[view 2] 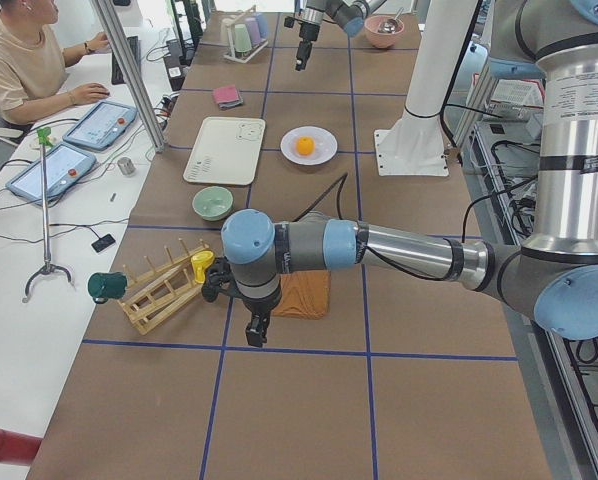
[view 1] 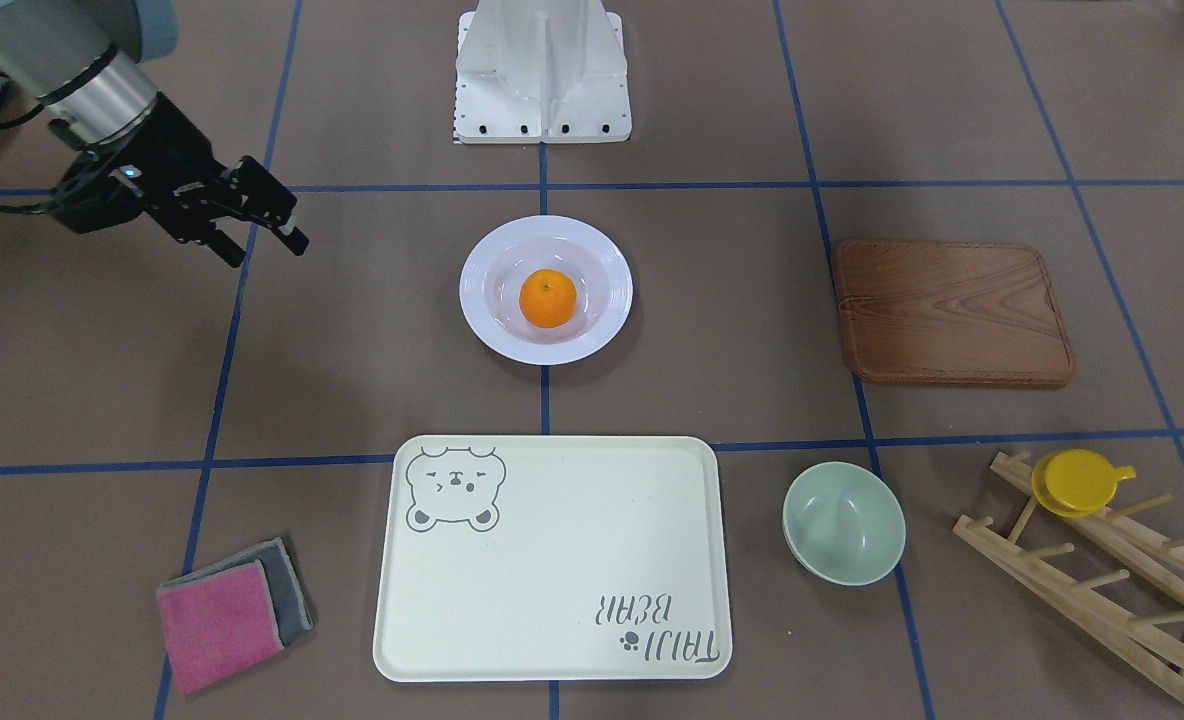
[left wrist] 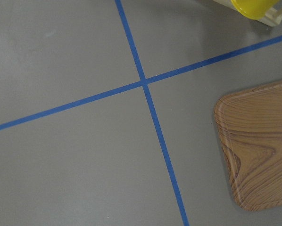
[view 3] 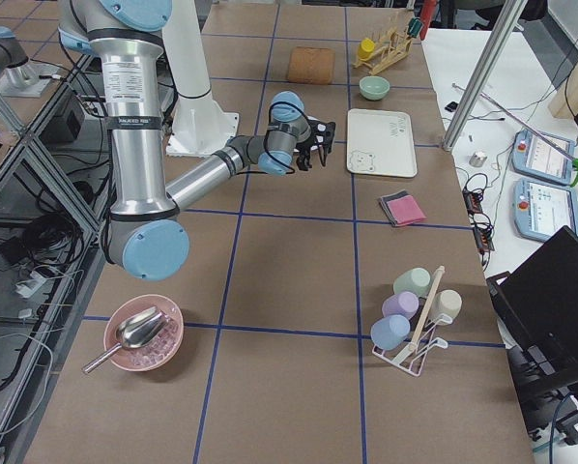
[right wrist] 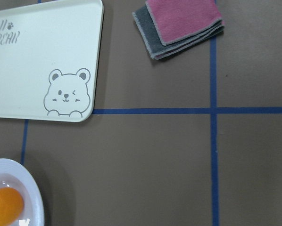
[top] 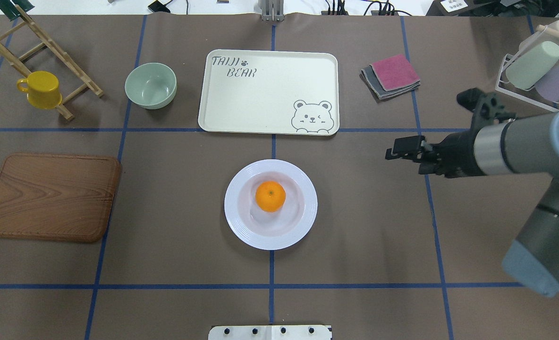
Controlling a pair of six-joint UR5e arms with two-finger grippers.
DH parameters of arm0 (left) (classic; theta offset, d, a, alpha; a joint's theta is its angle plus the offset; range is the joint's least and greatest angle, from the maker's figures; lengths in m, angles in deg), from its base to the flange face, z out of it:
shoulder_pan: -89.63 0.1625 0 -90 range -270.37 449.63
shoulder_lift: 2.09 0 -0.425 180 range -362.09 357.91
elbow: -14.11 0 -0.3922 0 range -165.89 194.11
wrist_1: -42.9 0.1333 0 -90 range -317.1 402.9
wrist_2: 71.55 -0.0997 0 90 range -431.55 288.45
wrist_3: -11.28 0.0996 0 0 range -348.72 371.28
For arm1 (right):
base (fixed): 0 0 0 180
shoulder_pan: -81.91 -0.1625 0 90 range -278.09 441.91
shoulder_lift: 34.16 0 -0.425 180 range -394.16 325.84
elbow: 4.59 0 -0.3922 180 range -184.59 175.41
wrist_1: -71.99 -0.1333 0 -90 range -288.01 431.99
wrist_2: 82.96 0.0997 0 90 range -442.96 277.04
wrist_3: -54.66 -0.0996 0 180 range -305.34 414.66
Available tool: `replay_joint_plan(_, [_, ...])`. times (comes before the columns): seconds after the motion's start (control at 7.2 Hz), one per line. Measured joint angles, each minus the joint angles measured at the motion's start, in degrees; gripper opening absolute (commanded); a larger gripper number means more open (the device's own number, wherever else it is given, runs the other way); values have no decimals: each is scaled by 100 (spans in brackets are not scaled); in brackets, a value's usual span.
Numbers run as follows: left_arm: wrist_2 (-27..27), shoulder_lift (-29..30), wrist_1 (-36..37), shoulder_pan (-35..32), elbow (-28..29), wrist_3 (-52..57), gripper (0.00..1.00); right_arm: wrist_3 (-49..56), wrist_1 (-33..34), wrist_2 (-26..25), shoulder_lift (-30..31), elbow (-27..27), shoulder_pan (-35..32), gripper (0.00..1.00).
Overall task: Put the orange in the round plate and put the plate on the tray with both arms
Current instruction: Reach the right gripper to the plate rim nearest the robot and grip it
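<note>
The orange (view 1: 548,298) (top: 270,196) lies in the sunken centre of the round white plate (view 1: 474,292) (top: 232,208) at mid-table. The cream tray (view 1: 552,600) (top: 260,104) with the bear drawing sits bare just beyond the plate, away from the robot. My right gripper (view 1: 267,250) (top: 393,152) hovers open and holds nothing, well off to the plate's side. Its wrist view catches the plate's edge (right wrist: 30,188) and the tray's corner (right wrist: 37,56). My left gripper (view 2: 254,335) shows only in the exterior left view, above the table beside the wooden board; it holds nothing, but I cannot tell whether it is open or closed.
A brown wooden board (view 1: 952,310), a pale green bowl (view 1: 842,520) and a wooden rack with a yellow cup (view 1: 1077,482) stand on my left side. Folded pink and grey cloths (view 1: 232,610) lie beside the tray. A cup rack (top: 534,66) stands at far right.
</note>
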Motion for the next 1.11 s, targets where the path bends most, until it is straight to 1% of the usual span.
replay_joint_plan(0.14, [47, -83, -61, -12, 0, -110, 100, -650, -19, -959, -10, 114, 753, 100])
replay_joint_plan(0.28, [63, -113, -89, -12, 11, -155, 100, -1268, -22, -1774, -90, 130, 1390, 100])
replay_joint_plan(0.42, [71, -123, -100, -14, 25, -171, 100, -1823, -16, -2445, -321, -20, 1896, 99])
replay_joint_plan(0.56, [74, -126, -103, -14, 31, -176, 100, -2252, -13, -2882, -631, -306, 2220, 97])
replay_joint_plan(0.69, [73, -128, -104, -14, 36, -178, 100, -2522, -15, -3126, -915, -581, 2400, 94])
replay_joint_plan(0.97, [77, -145, -105, -14, 46, -176, 100, -2626, -21, -3288, -1256, -1038, 2541, 93])
replay_joint_plan(1.11, [79, -156, -105, -14, 46, -173, 100, -2589, -20, -3328, -1370, -1245, 2557, 89])
